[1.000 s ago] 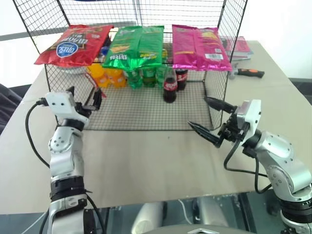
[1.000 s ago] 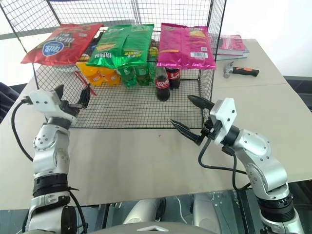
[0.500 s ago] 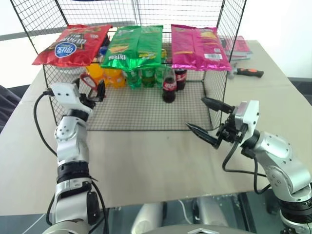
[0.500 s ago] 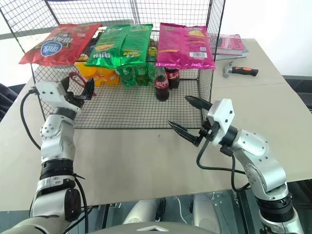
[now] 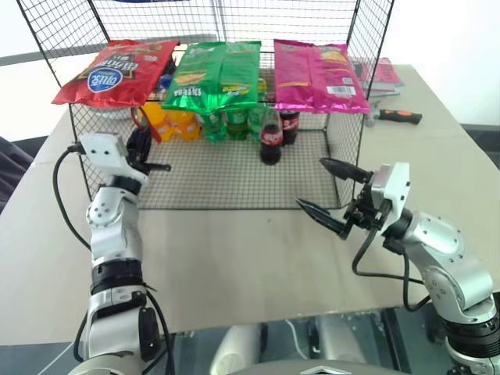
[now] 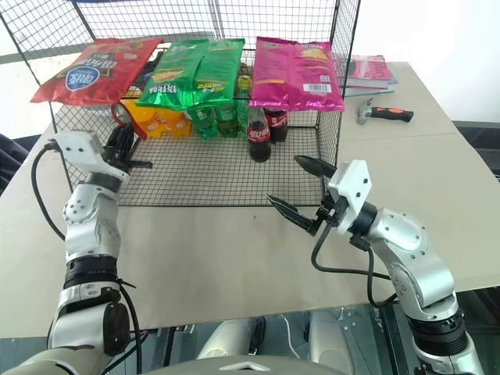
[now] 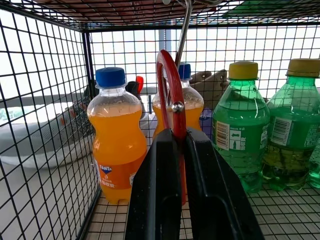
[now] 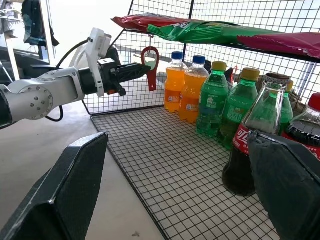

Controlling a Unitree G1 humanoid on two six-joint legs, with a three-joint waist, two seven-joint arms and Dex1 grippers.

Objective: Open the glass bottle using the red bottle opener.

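One beige table [image 5: 234,258], wire rack [image 5: 234,176] atop.

A beige worktop [image 5: 234,258] is carrying a wire rack [image 5: 234,176] (bottles inside), a hammer [image 5: 397,117] and books [image 5: 384,76].

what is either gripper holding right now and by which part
The left gripper is shut on the red bottle opener, pinching its middle while the ring head hangs from a hook above. The right gripper is open and holds nothing.
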